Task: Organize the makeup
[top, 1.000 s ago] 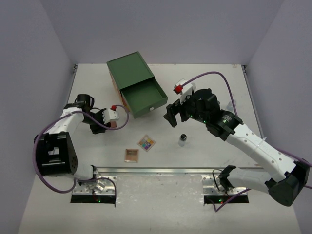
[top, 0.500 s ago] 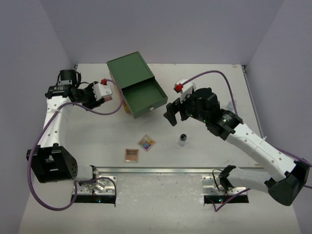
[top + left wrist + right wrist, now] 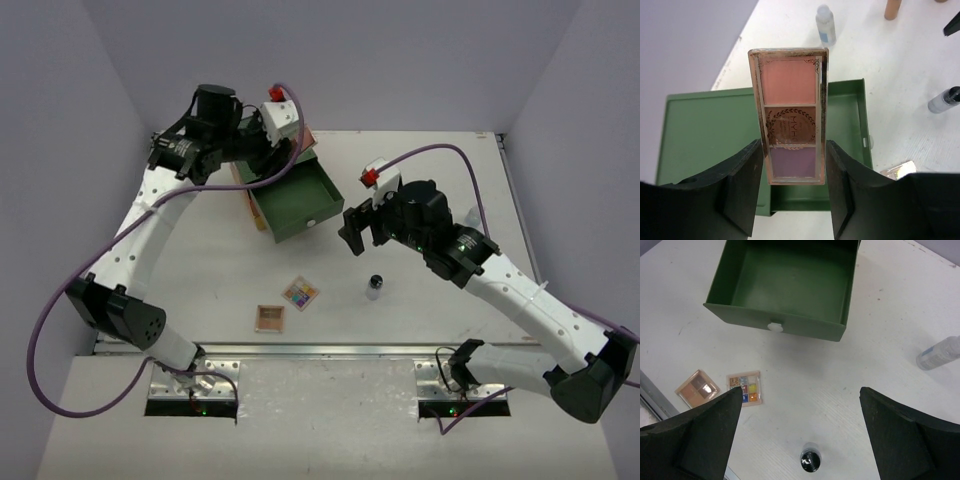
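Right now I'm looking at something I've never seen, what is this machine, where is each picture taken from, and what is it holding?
This is a robot: a left arm and a right arm bolted to a white table. One picture looks down from above; the other two come from a camera on each wrist. The left gripper is shut on a long three-pan palette, pink, brown and purple, held over a green drawer box whose drawer is open and empty. The right gripper is open, holding nothing. On the table lie a tan square palette, a multicolour square palette, a small black-capped bottle and a clear bottle.
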Robot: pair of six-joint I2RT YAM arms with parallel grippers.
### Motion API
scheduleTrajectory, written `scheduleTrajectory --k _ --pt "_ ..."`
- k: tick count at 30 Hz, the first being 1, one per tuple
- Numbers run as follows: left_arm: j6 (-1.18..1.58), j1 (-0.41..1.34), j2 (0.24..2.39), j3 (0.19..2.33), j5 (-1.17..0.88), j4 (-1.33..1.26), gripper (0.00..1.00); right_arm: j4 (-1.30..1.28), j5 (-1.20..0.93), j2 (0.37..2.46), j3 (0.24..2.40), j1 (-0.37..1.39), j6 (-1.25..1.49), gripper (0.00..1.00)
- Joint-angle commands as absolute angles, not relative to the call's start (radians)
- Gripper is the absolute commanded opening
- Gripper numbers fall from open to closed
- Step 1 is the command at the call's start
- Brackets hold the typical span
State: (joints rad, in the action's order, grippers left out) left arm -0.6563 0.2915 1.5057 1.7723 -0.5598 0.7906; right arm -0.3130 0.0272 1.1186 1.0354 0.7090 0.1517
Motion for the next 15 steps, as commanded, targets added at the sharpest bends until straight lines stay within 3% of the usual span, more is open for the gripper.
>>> scheduleTrajectory --k 1,11,15 --pt "-0.558 0.379 1.551 1.754 -0.375 0.768 0.0 -0.259 0.075 1.075 1.031 0.707 0.171 0.99" --pt "-0.594 0.449 1.651 1.675 -0.189 0.787 0.0 -0.259 0.085 1.07 1.011 0.706 0.188 0.99" --pt "-0.612 0.451 1.674 1.661 -0.137 0.804 0.11 -0.27 0.072 1.081 1.019 0.706 0.195 0.99"
